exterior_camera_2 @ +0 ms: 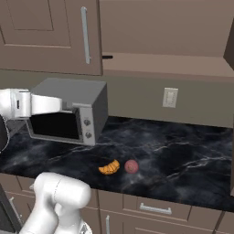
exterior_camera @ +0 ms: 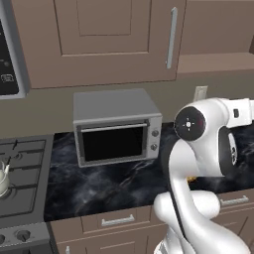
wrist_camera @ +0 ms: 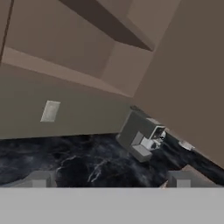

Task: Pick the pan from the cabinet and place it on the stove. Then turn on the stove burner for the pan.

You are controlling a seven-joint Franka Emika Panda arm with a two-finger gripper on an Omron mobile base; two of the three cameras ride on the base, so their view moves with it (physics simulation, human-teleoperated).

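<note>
The brown cabinet door [exterior_camera: 99,44] is closed, its silver bar handle [exterior_camera: 171,37] on the right edge. Beside it an open shelf [exterior_camera_2: 169,64] shows bare wood. A short thin black stub [exterior_camera_2: 107,57] pokes out from behind the door [exterior_camera_2: 45,41] at shelf level and looks like the pan's handle; the pan's round body is hidden. The grey stove [exterior_camera: 27,166] with dark grates lies at the far left, its knobs [exterior_camera: 22,236] along the front. My gripper [wrist_camera: 109,179] is open with nothing between its fingertips [wrist_camera: 39,178], above the dark counter.
A silver toaster oven [exterior_camera: 116,126] stands on the black marble counter [exterior_camera_2: 173,146] under the cabinet. A white kettle [exterior_camera: 3,179] sits on the stove. A croissant [exterior_camera_2: 109,167] and a red fruit [exterior_camera_2: 131,166] lie near the counter's front edge. An outlet [exterior_camera_2: 170,97] is on the wall.
</note>
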